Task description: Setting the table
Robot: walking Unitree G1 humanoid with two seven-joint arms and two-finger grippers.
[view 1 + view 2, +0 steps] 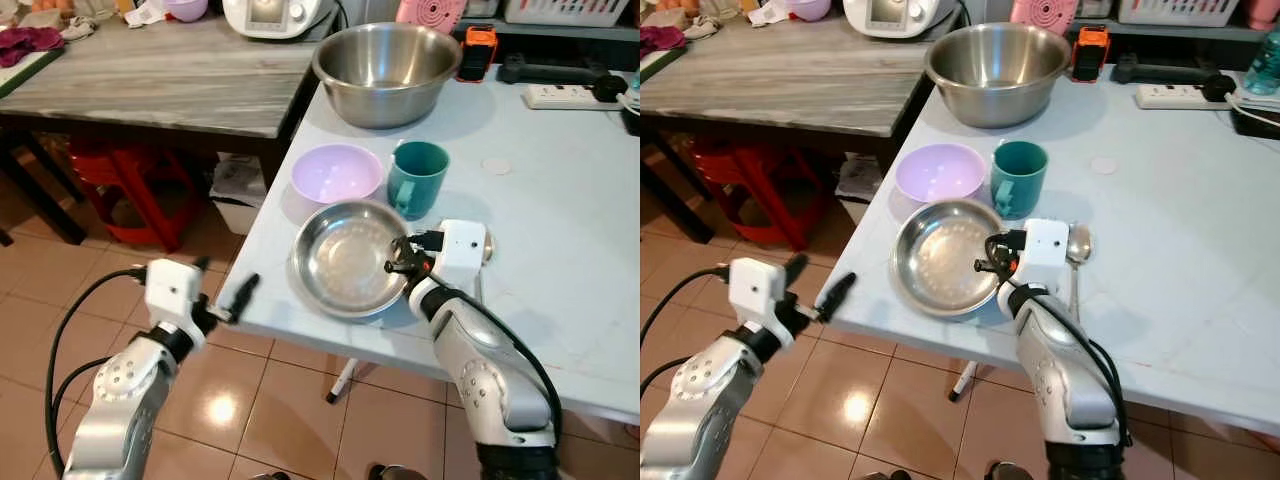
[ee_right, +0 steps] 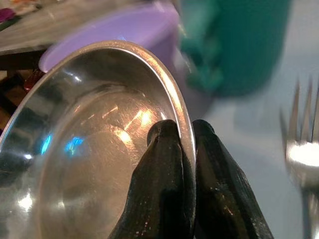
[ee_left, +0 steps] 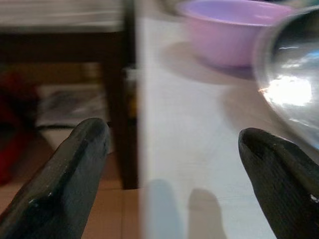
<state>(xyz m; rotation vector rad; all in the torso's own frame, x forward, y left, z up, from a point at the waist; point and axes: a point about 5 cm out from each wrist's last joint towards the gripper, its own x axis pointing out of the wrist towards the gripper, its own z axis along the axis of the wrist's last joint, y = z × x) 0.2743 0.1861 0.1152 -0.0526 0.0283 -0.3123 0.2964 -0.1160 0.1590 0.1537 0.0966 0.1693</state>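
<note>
Gripping the steel plate (image 1: 345, 258) by its near right rim, the right gripper (image 2: 179, 134) has its two fingers clenched on the metal edge, one inside the dish and one outside, so the step in hand looks like placing or shifting this plate at the front of the table (image 1: 560, 230). Just beyond the pincer stands a teal mug (image 1: 416, 177), with a lilac bowl (image 1: 336, 172) beside it and a large steel bowl (image 1: 386, 70) farther off; a spoon (image 1: 1078, 246) and a fork (image 2: 301, 144) lie on the table just to its right, though the wrist view is too blurred to say exactly how they lie. The next move, by my judgement, calls for setting the plate flat in its spot and letting go without knocking the mug. The left gripper (image 1: 226, 297) hovers at the table's left edge with its fingers spread, grasping nothing. The table is pale and smooth, with a power strip (image 1: 560, 96) at its far side. Beyond its left edge are a grey wood-grain table (image 1: 160, 80), a red stool (image 1: 140, 190) beneath that, and a floor of tan tiles (image 1: 290, 400).
</note>
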